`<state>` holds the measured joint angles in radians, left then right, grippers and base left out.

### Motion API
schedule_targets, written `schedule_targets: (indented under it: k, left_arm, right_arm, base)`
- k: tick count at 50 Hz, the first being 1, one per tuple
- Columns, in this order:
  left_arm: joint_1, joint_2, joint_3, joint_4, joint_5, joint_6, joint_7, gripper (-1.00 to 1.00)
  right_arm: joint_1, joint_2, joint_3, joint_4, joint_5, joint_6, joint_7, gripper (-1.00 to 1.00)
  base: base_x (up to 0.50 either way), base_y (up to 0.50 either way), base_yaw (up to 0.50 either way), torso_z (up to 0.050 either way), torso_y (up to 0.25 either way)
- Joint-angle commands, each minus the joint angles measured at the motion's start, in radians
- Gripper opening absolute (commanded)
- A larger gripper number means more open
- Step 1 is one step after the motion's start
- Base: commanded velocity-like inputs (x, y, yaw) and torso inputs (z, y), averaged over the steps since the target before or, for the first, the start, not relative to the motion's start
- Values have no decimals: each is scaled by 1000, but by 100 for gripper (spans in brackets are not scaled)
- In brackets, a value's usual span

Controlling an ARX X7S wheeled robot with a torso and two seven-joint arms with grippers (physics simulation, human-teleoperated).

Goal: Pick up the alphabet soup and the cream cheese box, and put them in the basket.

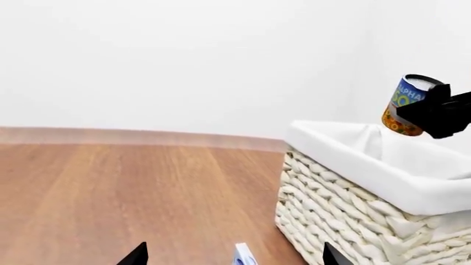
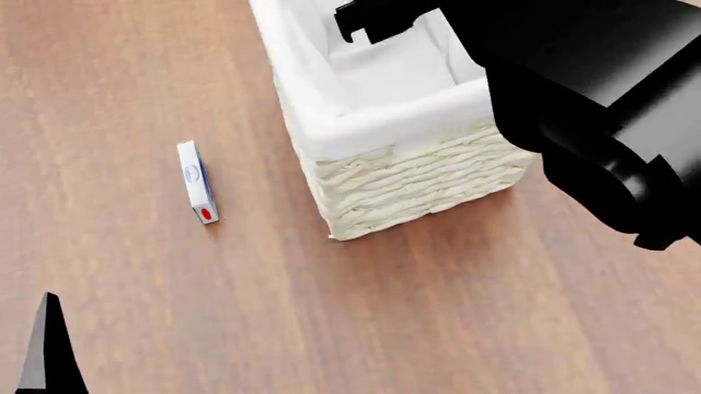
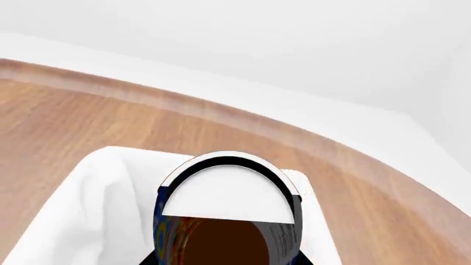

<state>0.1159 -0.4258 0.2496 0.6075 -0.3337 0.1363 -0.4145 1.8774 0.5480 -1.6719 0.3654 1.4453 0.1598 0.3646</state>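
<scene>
In the left wrist view, the alphabet soup (image 1: pixel 402 106), a blue and yellow-orange can, hangs tilted above the basket (image 1: pixel 346 190), and my right gripper (image 1: pixel 435 112) is shut on it. The right wrist view shows the can (image 3: pixel 224 212) close up over the white liner (image 3: pixel 88 204). In the head view the right gripper (image 2: pixel 376 16) is over the basket's (image 2: pixel 383 123) far end and hides the can. The cream cheese box (image 2: pixel 197 182) lies flat on the floor left of the basket. My left gripper (image 1: pixel 235 257) is open low over the floor, with the box end (image 1: pixel 244 257) showing between its fingertips.
The brown wooden floor (image 2: pixel 164 304) stretches all round the basket to a white wall (image 1: pixel 184 61). My black right arm (image 2: pixel 597 107) covers the head view's right side. One left fingertip (image 2: pixel 48 349) shows at that view's lower left.
</scene>
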Motion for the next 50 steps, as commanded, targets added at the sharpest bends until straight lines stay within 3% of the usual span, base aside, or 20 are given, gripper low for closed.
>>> schedule_targets:
  k: [1,46,47,50]
  left_arm:
    - [1,-4,-4,5,2,1,-8,100]
    - [1,-10,2,-4,3,7,-17,100]
    - [2,-11,2,-3,3,7,-18,100]
    - [2,-13,1,-1,2,5,-19,100]
  right_arm:
    - [-30,-35,10,51,-79,-17,-34,-100]
    - [-67,-49,4,57,-110,-18,-51,-100]
    - [-67,-50,5,60,-110,-17,-52,100]
    - [-62,-49,8,61,-108,-12,-51,100]
  base:
    - [0,0,0,0,10]
    - [0,0,0,0,1]
    - [0,0,0,0,0]
    - [0,0,0,0,0]
